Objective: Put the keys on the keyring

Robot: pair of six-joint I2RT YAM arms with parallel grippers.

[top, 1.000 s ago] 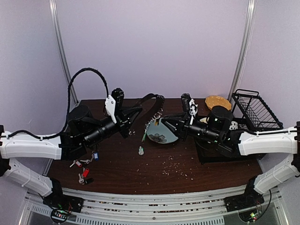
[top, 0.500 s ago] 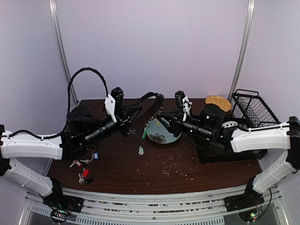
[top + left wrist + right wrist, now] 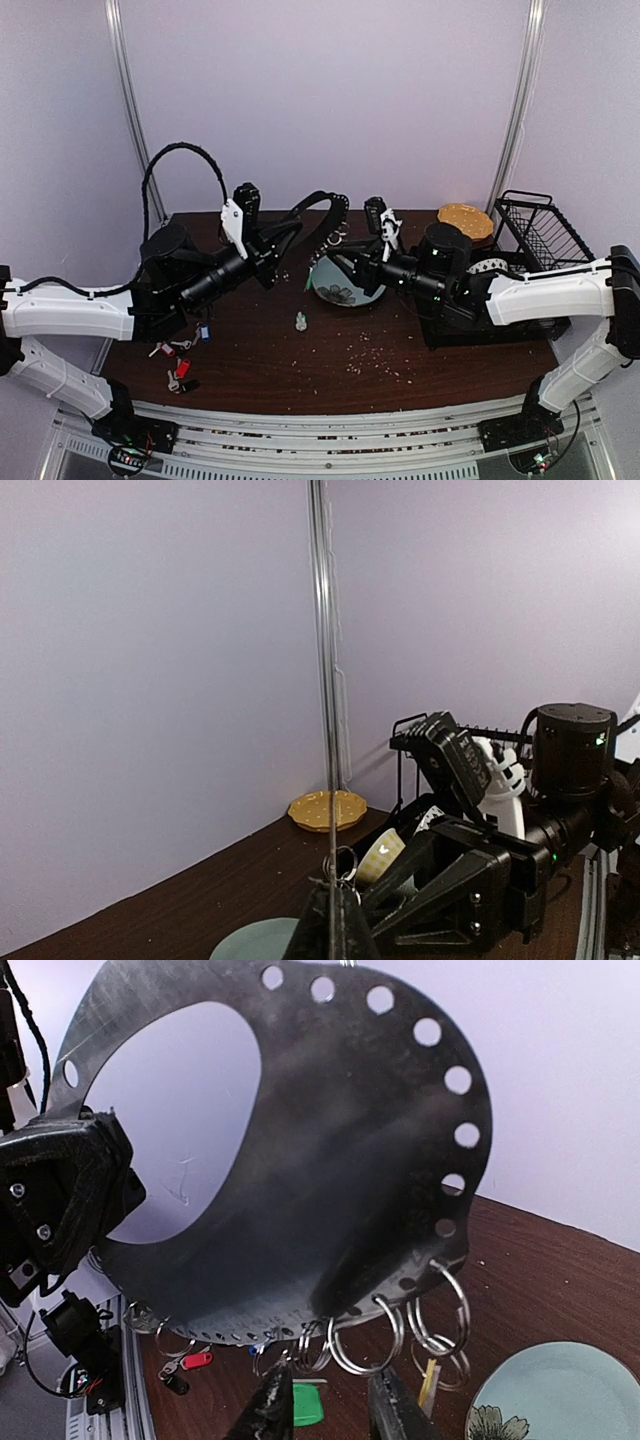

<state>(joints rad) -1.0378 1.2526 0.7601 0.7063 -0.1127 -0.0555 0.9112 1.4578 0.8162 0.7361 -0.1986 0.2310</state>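
Keyring [image 3: 350, 1160] is up off the table, clamped in the left gripper [image 3: 331, 910], whose jaws are pressed tight on its left-hand end. And the right arm has pushed in! A second ago the right gripper [image 3: 328, 1412] hung further right, nearer the dish rack [image 3: 545, 240]. Now it sits right up by the keyring, just beside the left gripper's tip. The left arm has barely stirred. Loose keys [image 3: 180, 366] with red and blue tags lie where they lay, at the near left of the table [image 3: 420, 360], well apart from the keyring. The tiny clear bottle [image 3: 300, 321] has not moved either.

From above, the keyring is only a sliver between the two grippers, over the far rim of the pale green plate [image 3: 340, 293]. The right wrist camera shows it broadside. It is a dark metal plate with a big oval cut-out and a row of holes round the edge. Split rings [image 3: 365, 1338] dangle from the lower holes, and a yellow tag [image 3: 430, 1380] hangs below them. The right gripper's fingers stand apart just under those rings. A green tag [image 3: 308, 1406] sits in the gap against one finger, and nothing looks pinched. The left wrist camera sees the keyring edge-on, a thin upright line, plus the yellow plate [image 3: 328, 808] by the wall. Any writing on the tags is too small to read.
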